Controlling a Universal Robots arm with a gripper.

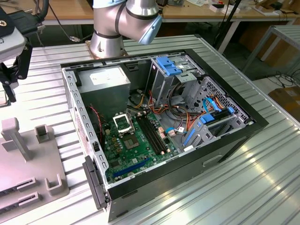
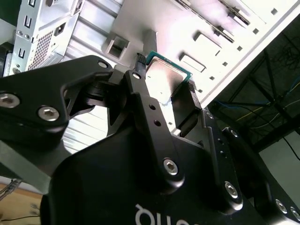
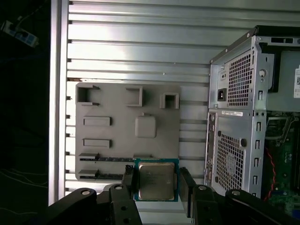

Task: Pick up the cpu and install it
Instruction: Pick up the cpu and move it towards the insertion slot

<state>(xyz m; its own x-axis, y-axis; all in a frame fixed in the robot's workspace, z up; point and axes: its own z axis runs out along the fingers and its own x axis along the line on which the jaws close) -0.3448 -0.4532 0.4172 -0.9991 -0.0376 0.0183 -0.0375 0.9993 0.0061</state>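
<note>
The cpu (image 3: 156,179), a small flat square chip with a pale silvery face and a green rim, sits between my two black fingers (image 3: 128,182). My gripper (image 3: 157,183) is shut on the cpu and holds it high above a grey holder plate (image 3: 122,112). In the second wrist view the cpu (image 2: 163,75) shows tilted between the fingertips of the gripper (image 2: 165,80). The silver-framed black socket (image 1: 123,123) lies on the green motherboard (image 1: 140,150) inside the open computer case (image 1: 243,126), well away from where the black tool (image 1: 11,65) hangs at the exterior view's left.
The grey holder plate (image 1: 28,164) has raised posts and slots. The case's perforated back wall (image 3: 236,117) stands beside it. Inside the case are a power supply (image 1: 103,82), blue drive brackets (image 1: 168,65) and cable bundles (image 1: 173,112). All rests on a ribbed metal table (image 1: 262,178).
</note>
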